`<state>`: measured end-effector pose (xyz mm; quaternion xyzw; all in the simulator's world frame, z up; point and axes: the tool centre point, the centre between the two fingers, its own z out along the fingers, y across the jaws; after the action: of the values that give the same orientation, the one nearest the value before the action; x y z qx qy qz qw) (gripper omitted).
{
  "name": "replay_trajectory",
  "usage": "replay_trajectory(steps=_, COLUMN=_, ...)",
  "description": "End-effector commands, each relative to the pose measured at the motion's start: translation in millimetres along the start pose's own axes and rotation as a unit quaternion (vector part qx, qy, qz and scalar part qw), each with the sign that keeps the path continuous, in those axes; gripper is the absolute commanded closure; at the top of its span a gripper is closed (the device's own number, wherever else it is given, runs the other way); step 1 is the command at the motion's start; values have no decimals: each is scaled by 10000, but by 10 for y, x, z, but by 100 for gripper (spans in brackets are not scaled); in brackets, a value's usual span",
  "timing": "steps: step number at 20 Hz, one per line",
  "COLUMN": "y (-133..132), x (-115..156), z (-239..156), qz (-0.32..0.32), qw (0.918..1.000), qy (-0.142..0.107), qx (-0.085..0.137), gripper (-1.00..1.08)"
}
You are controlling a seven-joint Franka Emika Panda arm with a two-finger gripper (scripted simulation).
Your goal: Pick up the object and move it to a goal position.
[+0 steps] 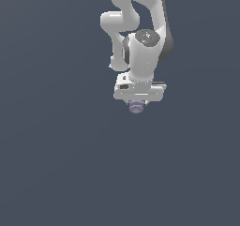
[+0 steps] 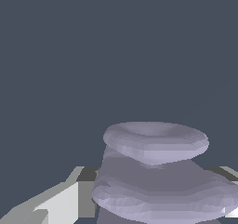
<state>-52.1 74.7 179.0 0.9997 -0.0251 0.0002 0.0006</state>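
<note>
Hanging from the upper middle of the exterior view, the white arm (image 1: 140, 37) points its gripper (image 1: 138, 101) downward, and the object (image 1: 136, 107), a small pale lavender-grey ribbed cylinder, pokes out just beneath the gripper's broad white body, a little above the centre of the frame. Only its lower end shows there; the rest is tucked up between the fingers, which that view hides behind the hand.

Seen from the wrist view, the object (image 2: 155, 172) fills the lower right part of the frame, its stacked rounded discs very near the lens, with a white finger (image 2: 60, 204) showing in the lower left corner, close beside it. The jaws look to be pinching the cylinder, since it sits right under the hand with nothing visible beneath to carry it, though the contact itself is not plainly shown.

All around is flat dark slate-blue; no surface edge, shadow or goal marker can be made out in either view, so height above the ground cannot be read.

By my judgement, the pick-up part appears done: the object is in the grip. What remains is carrying it to the goal position, whose whereabouts these views do not reveal, so how much travel is left cannot be told.
</note>
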Motion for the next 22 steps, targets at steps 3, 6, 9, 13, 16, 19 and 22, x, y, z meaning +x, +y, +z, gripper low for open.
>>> replay_trajectory(steps=3, y=-214, x=-177, z=-492, qz=-1, qw=10000, qy=2, qx=-4, gripper=108)
replay_trajectory(steps=6, y=-356, x=-286, z=-810, qz=-1, qw=10000, qy=2, qx=-7, gripper=108)
replay_trajectory(steps=9, y=-486, x=-384, z=-1105, qz=-1, qw=10000, qy=2, qx=-7, gripper=108)
replay_trajectory(steps=13, y=-639, x=-493, z=-1448, qz=-2, qw=10000, qy=1, qx=-4, gripper=108)
replay_trajectory(steps=16, y=-736, x=-555, z=-1657, qz=-2, qw=10000, qy=1, qx=-4, gripper=108)
replay_trajectory(steps=19, y=-808, x=-599, z=-1818, qz=-2, qw=10000, qy=0, qx=-1, gripper=108)
replay_trajectory(steps=22, y=-859, x=-628, z=-1929, qz=-2, qw=10000, qy=-1, qx=3, gripper=108)
